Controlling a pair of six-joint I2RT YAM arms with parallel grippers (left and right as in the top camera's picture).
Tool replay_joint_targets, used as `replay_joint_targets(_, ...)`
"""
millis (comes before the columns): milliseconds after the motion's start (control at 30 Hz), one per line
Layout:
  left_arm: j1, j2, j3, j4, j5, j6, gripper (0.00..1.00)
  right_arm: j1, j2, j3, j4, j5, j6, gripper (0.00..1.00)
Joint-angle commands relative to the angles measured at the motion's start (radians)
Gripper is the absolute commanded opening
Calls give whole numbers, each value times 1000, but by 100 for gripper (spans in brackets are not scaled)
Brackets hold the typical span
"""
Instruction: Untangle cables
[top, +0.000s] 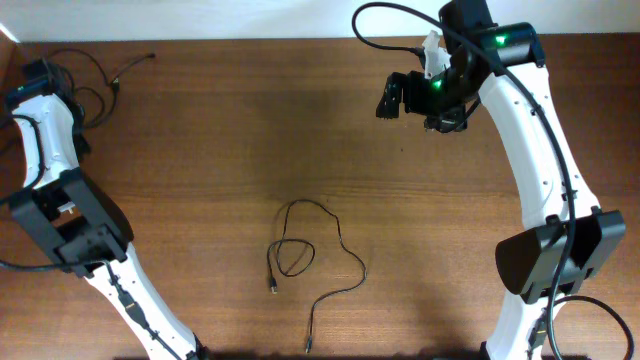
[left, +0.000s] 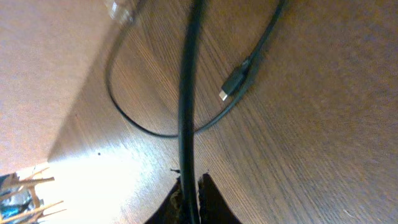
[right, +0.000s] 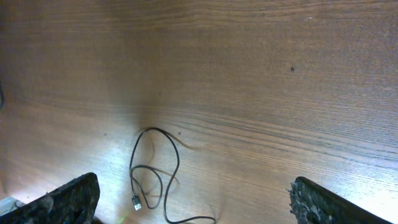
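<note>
Pinching one black cable (left: 185, 93), the left fingers (left: 214, 206) are nearly closed; right fingers (right: 68, 200) gape wide, empty.

Nothing legible in any view. No text, label, brand, number or sign to read on the cables (left: 186, 93), on the white arms (top: 530, 130) or on the wooden table (top: 220, 130).

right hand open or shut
Open. The right hand's fingers stand far apart at the frame's bottom corners in its wrist view, only table and a black cable lying on it between them, nothing held.
</note>
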Motion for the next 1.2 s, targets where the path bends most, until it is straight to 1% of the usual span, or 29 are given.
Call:
replay_joint_targets(0,19,61,5,-20,-20,-23,13,-2,5,-2,1,13,-3,98)
replay_joint_targets(67,27,83,5,-40,-21,-23,7,-2,5,-2,1,13,-3,98)
replay_joint_targets(167,47,106,5,-71,-21,-31,6,-2,5,-2,1,13,-3,98)
replay_joint_targets(200,52,108,5,-75,-19,-33,11,-2,5,-2,1,13,-3,99)
replay_joint_targets(233,60,108,5,-79,-19,-47,22,-2,5,-2,0,13,-3,99)
replay_joint_targets(267,67,108,5,-79,-5,-50,44,-2,5,-2,0,13,-3,98)
replay_joint_targets(300,74,108,5,-83,18,-50,58,-2,5,-2,0,13,-3,98)
replay_joint_targets(433,100,108,5,-85,136,-49,65,-1,5,-2,1,13,-3,98)
replay_joint_targets(533,113,108,5,-86,200,-49,66,-1,5,-2,0,13,-3,98)
replay_joint_targets(600,123,102,6,-87,267,-49,65,-1,5,-2,0,13,-3,98)
replay_joint_targets(733,134,48,11,-71,369,-50,65,-1,5,-2,-5,13,-3,98)
replay_joint_targets(800,143,0,32,-66,376,-74,67,-1,5,-2,-11,13,-4,98)
replay_joint_targets(867,153,-53,60,-66,377,-105,67,-1,5,-2,-11,13,-3,98)
replay_joint_targets(967,160,-145,96,-58,400,-109,67,-1,5,-2,-8,13,-3,98)
replay_joint_targets(1100,160,-282,106,-19,404,-109,62,-1,5,-2,-7,13,-3,98)
replay_joint_targets(1133,158,-311,106,-6,424,-109,61,-1,5,-2,-7,13,-3,98)
replay_joint_targets(1167,156,-336,106,13,470,-109,55,-1,5,-2,-6,13,-3,98)
